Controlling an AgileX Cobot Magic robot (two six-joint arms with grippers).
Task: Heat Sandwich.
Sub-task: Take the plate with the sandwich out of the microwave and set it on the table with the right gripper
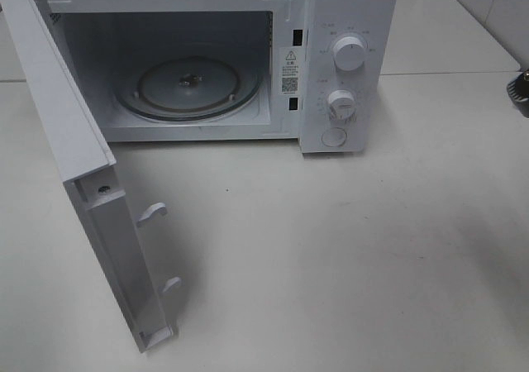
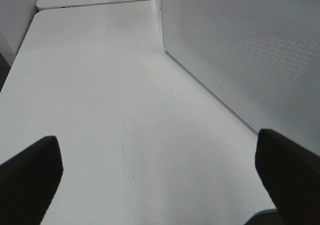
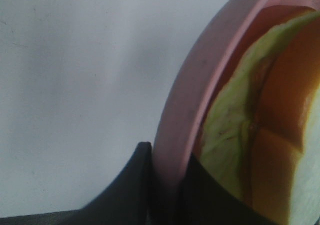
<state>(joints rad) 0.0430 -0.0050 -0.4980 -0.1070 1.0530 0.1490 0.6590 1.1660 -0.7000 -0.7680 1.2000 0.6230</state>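
- Right end effector (image 3: 167,185) pinches the rim of the pink plate (image 3: 200,80). One dark finger (image 3: 127,187) is under the rim and the other is on top, so the jaws are narrow and they hold the plate.
- On the plate lies the sandwich (image 3: 260,130). Its crust looks orange and its filling looks pale yellow-green.
- In the right wrist view the sandwich is very close to the camera, so only a part of it shows.
- Under the plate the white bench (image 3: 75,85) shows.
- Left end effector (image 2: 160,177) is wide. Its two dark fingertips (image 2: 30,177) stand far apart, and nothing is between them.
- It hangs over the bench, beside the dotted white outer face of the open microwave (image 2: 250,50) door.
- From the high camera, the white microwave (image 1: 248,58) stands at the back of the bench (image 1: 347,264).
- Its door (image 1: 91,190) swings wide to the left.
- Inside sits a round glass turntable (image 1: 188,87). Nothing is on it.
- Two white knobs (image 1: 348,55) and a round button are on the right side of the front.
- At the far right edge of the high view, a small dark part (image 1: 519,84) peeks in. I cannot tell what it is.
- Neither the plate nor the sandwich shows in the high view.
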